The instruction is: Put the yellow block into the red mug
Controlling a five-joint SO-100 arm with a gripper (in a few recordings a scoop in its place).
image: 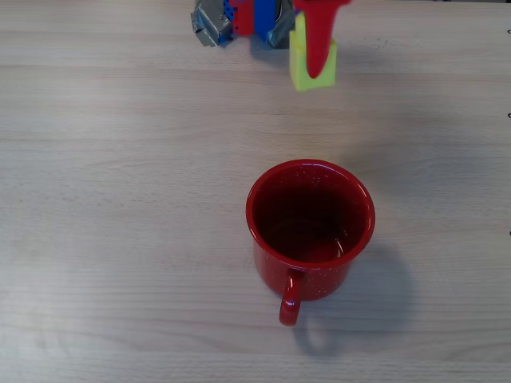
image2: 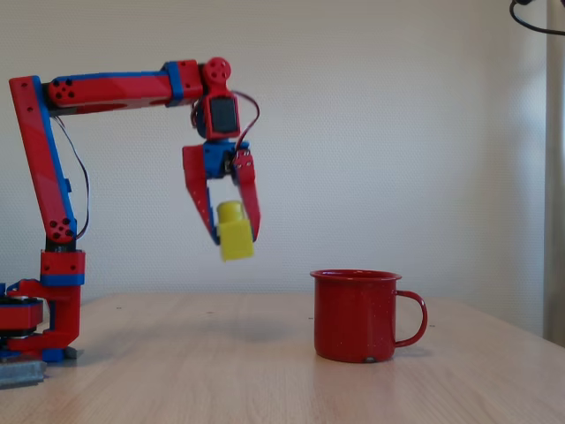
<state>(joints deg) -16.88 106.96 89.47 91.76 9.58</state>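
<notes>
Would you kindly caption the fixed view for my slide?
Gripper holds the yellow block aloft, clear of the red mug.

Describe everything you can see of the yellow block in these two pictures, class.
The yellow block is a small bright yellow brick that looks like plastic, with a squarish body and one round stud on top. It hangs in the air, slightly tilted, clamped between the red fingers of the claw, well above the wooden table. It touches nothing but the claw, and is short of the red mug.
</notes>
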